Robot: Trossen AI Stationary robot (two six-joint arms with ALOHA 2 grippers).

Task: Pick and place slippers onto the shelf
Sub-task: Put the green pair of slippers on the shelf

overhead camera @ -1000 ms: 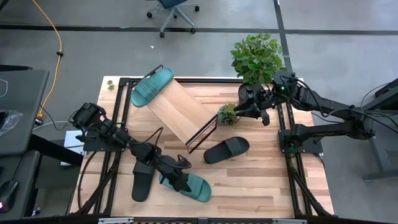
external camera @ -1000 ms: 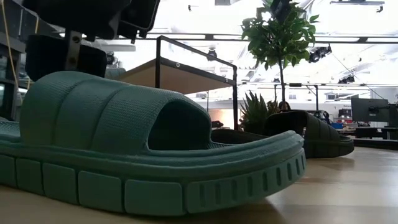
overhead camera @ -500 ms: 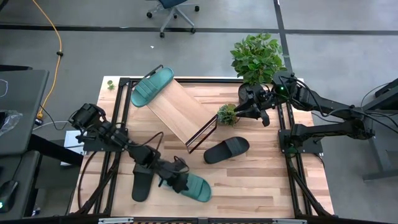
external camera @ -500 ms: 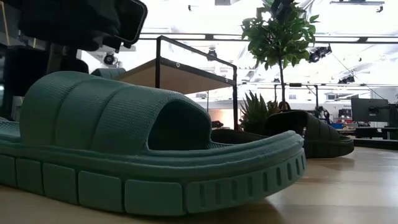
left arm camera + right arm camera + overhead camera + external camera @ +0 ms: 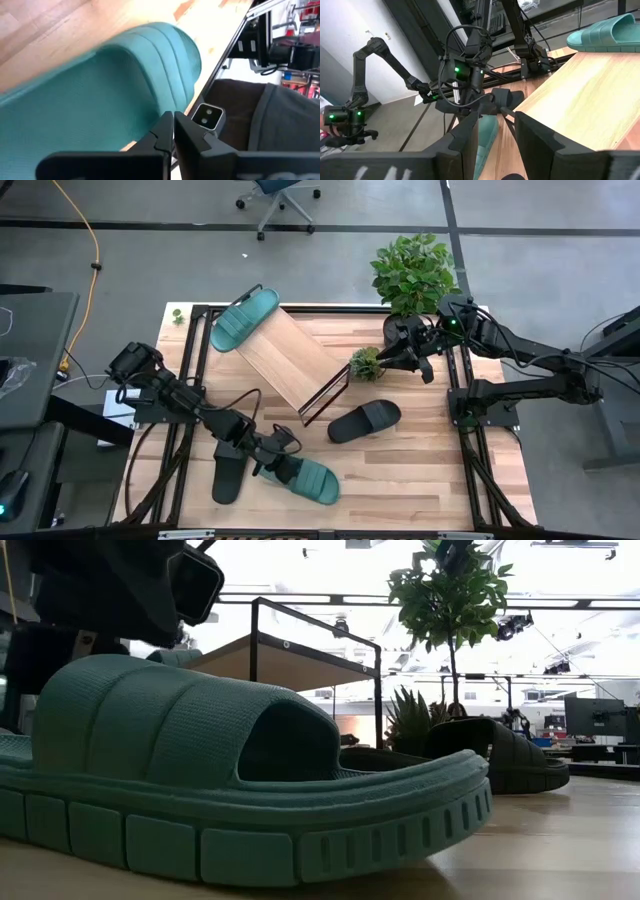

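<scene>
Slippers lie scattered over the counter (image 5: 420,480). One teal slipper (image 5: 243,319) rests on the far left end of the slanted shelf (image 5: 290,360). A second teal one (image 5: 308,478) lies flat near the front edge, just right of a black slipper (image 5: 228,473). The other black slipper (image 5: 364,419) sits right of the shelf's near end, well apart from those two.

Over the near teal slipper's heel end hangs the left tool (image 5: 268,463), its fingers (image 5: 172,135) pressed together with nothing between them. The right tool (image 5: 385,362) waits at the far right of the counter beside two potted plants (image 5: 412,272), its fingers (image 5: 465,137) spread apart and holding nothing.
</scene>
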